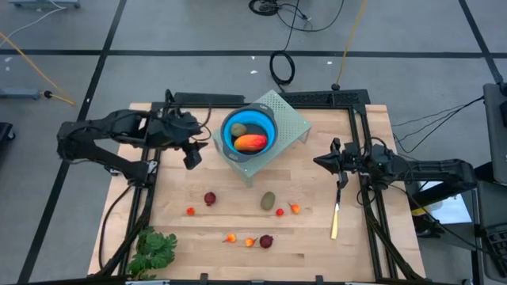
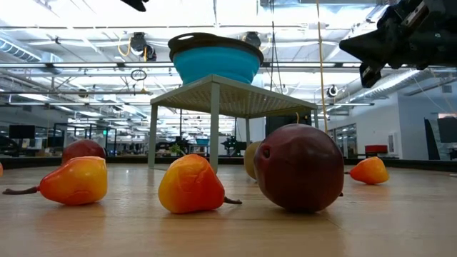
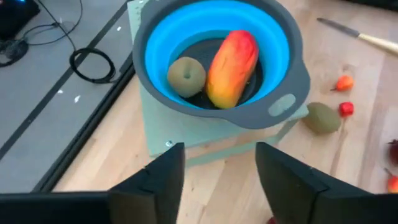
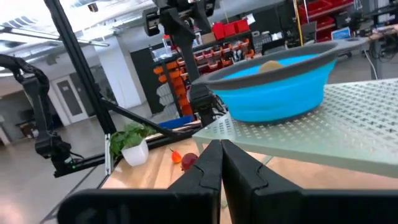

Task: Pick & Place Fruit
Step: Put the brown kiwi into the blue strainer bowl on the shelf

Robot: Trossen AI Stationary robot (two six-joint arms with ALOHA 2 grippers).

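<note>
- A blue bowl (image 1: 249,131) sits on a pale green stand (image 1: 289,119); inside it lie a long orange-red fruit (image 3: 232,60) and a brown-green oval fruit (image 3: 186,76).
- The other small fruits (image 1: 268,200) lie scattered on the wooden table (image 1: 317,237).
- The left gripper (image 3: 219,171) hangs beside the bowl, fingers parted and empty.
- The right gripper (image 4: 220,163) waits at the table's right side, fingers pressed together and empty.

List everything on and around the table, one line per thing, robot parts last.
Bowl: one, blue with grey rim, on the stand.
Stand: one, pale green perforated, table's far middle.
Long fruit: one, orange-red, in the bowl.
Oval fruit: two, brown-green, one in the bowl, one on the table.
Dark red balls: two, on the table.
Small orange and red pieces: five, scattered on the table's near half.
Leafy bunch: one, green, near left corner.
Knife: one, yellow handle, right side.
Left gripper: jaws apart, empty, left of the stand.
Right gripper: jaws shut, empty, right of the stand.
</note>
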